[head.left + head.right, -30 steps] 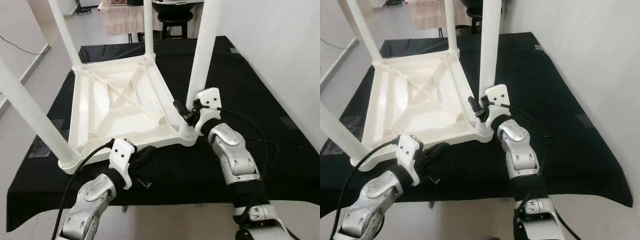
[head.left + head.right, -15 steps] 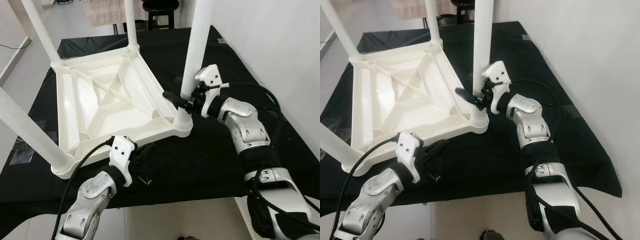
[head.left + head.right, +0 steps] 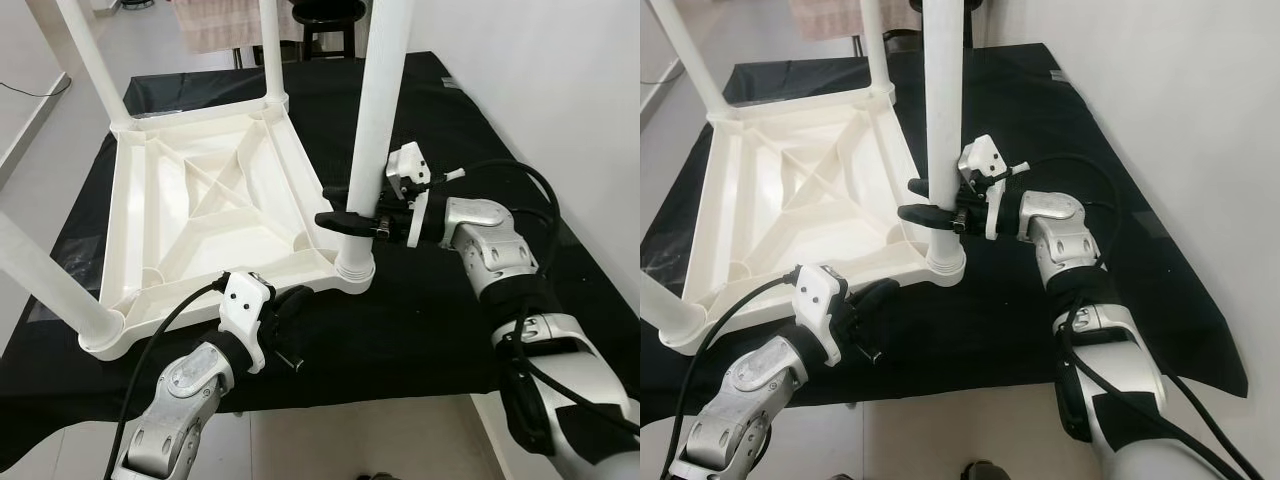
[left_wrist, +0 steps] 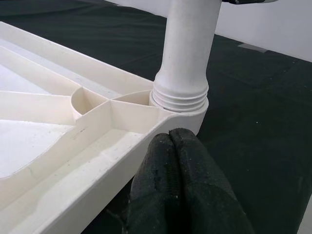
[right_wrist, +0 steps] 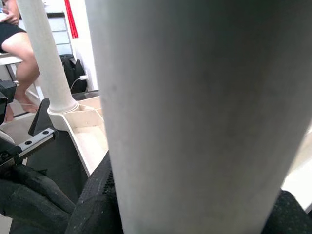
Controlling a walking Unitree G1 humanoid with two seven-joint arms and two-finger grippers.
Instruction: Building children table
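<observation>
Background around the black-draped table

A matte black cloth (image 3: 440, 330) covers the table beneath both end effectors. Beyond the right end effector (image 3: 350, 222), at the far edge, stands a round black stool (image 3: 330, 12) beside a beige checked hanging cloth (image 3: 215, 22). A plain white wall (image 3: 560, 90) rises to its right. A pale tiled floor (image 3: 40, 110) lies far left of the left end effector (image 3: 290, 305). A seated person's bare leg (image 5: 22, 46) shows beyond.

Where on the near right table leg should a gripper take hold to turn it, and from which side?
Grip the leg low on its round shaft, just above the threaded socket, coming from the robot's right across the black cloth. The right gripper already wraps it there; the tabletop's ribs block the left.
</observation>
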